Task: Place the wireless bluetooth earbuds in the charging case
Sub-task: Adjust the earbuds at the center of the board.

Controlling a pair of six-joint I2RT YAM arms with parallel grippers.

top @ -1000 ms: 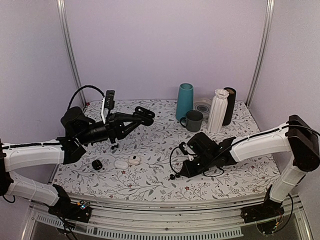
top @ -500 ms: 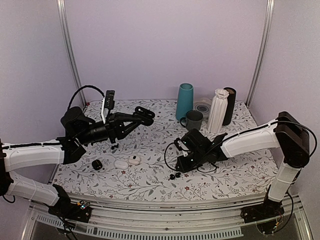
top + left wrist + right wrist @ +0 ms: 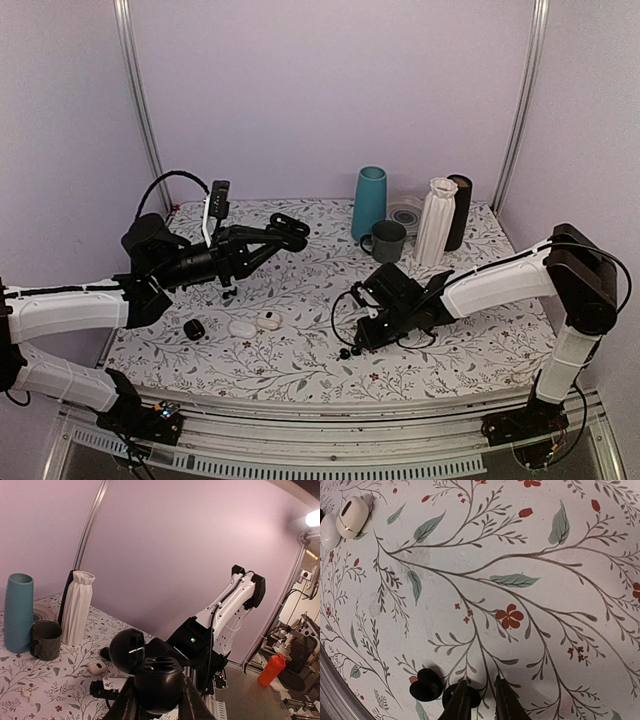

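Right wrist view showed the right gripper (image 3: 481,701) barely parted, gripping nothing, the earbuds (image 3: 426,684) on the tablecloth (image 3: 555,610) at its nine o'clock; the left gripper (image 3: 158,705) clamped the open charging case (image 3: 157,679).

Soft, even light; lamp (image 3: 314,518) glares; faint shadows.

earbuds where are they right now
Top view: both earbuds lie close together on the tablecloth near its front edge, slightly right of centre, just at the tips of the right fingers.
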